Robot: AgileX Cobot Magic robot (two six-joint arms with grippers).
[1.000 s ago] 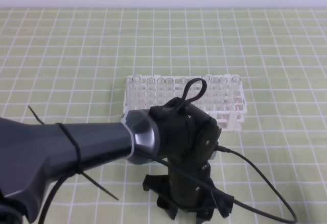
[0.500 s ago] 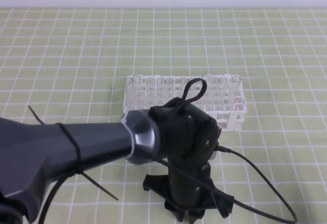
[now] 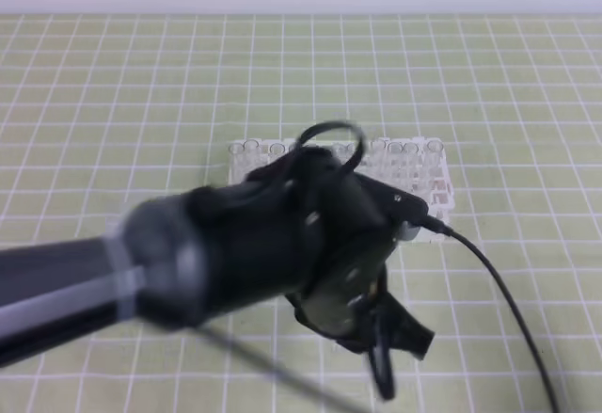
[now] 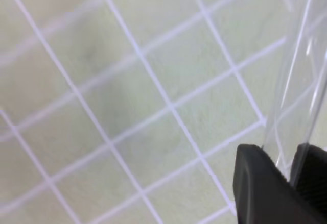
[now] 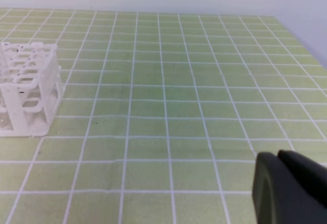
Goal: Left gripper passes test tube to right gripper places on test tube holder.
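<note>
In the left wrist view a clear test tube (image 4: 299, 76) runs up from between two black fingers (image 4: 258, 185); my left gripper (image 4: 288, 170) is shut on its lower part, above the green checked cloth. From the high view the left arm is a dark blur in front of the white test tube holder (image 3: 435, 187), with the left gripper (image 3: 381, 371) low in front; the held tube cannot be made out there. The right gripper (image 5: 286, 180) shows only in its own wrist view, jaws together and nothing between them, well to the right of the test tube holder (image 5: 28, 89).
Several clear tubes (image 3: 406, 149) stand in the holder's back rows. A black cable (image 3: 508, 300) trails from the left wrist toward the lower right. Green checked cloth (image 3: 113, 103) covers the table up to a pale back wall.
The left gripper's fingers drew together near the cloth, then the arm swung upward and turned, now blurred with motion. The holder has stayed in place.
</note>
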